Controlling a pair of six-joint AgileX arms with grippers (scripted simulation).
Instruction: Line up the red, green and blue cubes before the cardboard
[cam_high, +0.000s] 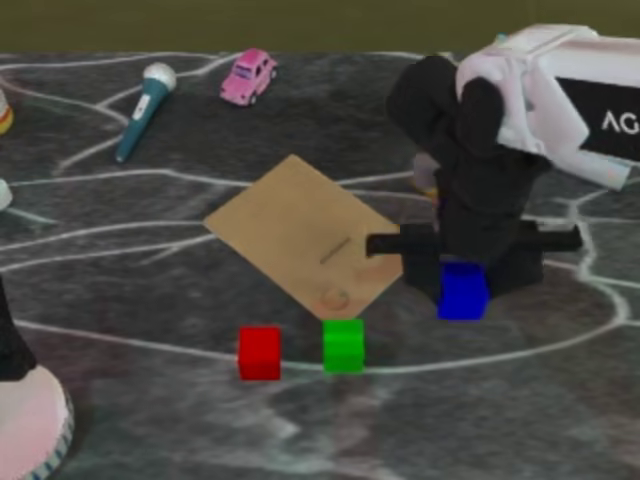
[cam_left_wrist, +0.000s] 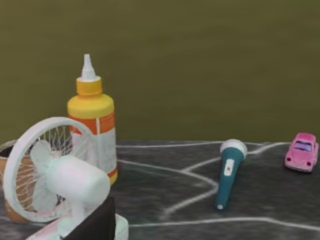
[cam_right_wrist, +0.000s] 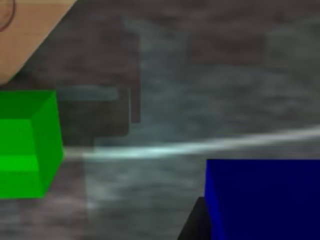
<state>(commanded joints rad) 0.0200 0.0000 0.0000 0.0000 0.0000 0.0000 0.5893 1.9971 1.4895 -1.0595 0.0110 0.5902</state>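
Observation:
The tan cardboard (cam_high: 300, 228) lies turned like a diamond in the middle of the table. In front of its near corner stand the red cube (cam_high: 259, 352) and, to its right, the green cube (cam_high: 343, 345), a small gap apart. My right gripper (cam_high: 462, 276) is shut on the blue cube (cam_high: 462, 292), right of the cardboard's near corner and behind the other two cubes' row. In the right wrist view the blue cube (cam_right_wrist: 262, 200) fills the corner beside one dark finger (cam_right_wrist: 197, 226), with the green cube (cam_right_wrist: 27, 142) and cardboard (cam_right_wrist: 30, 30) across a gap. My left arm (cam_high: 25, 400) is parked at the lower left edge.
A teal microphone (cam_high: 145, 108) and a pink toy car (cam_high: 248, 76) lie at the back left. The left wrist view shows a white fan (cam_left_wrist: 55, 175) and an orange-yellow glue bottle (cam_left_wrist: 92, 125) close by, with the microphone (cam_left_wrist: 229, 172) and car (cam_left_wrist: 302, 151) farther off.

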